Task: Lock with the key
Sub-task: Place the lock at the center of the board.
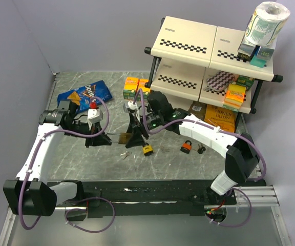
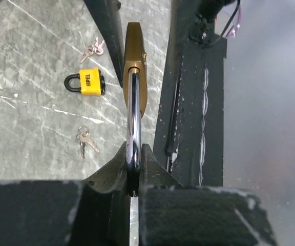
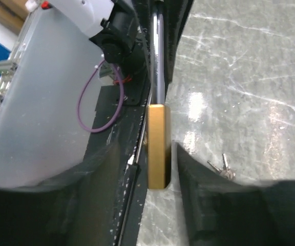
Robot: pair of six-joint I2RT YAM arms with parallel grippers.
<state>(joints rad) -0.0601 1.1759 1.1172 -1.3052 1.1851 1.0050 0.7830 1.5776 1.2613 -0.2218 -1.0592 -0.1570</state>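
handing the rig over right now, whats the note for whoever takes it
The left gripper is shut on the shackle of the brass padlock, holding it off the table.
The right gripper has its jaws open on either side of the padlock body, not visibly clamped.
A key bunch and a second key bunch lie on the table near the yellow padlock. Neither is held.
Done: padlock held up.
Left: fetch a key, insert it and turn it.

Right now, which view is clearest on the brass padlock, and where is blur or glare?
Left wrist: the brass-coloured metal padlock is sharp, the left fingers pinching its shackle blur. Right wrist: right fingers out of focus, glare on the grey marbled table. Top external: evenly lit, padlock mostly hidden.
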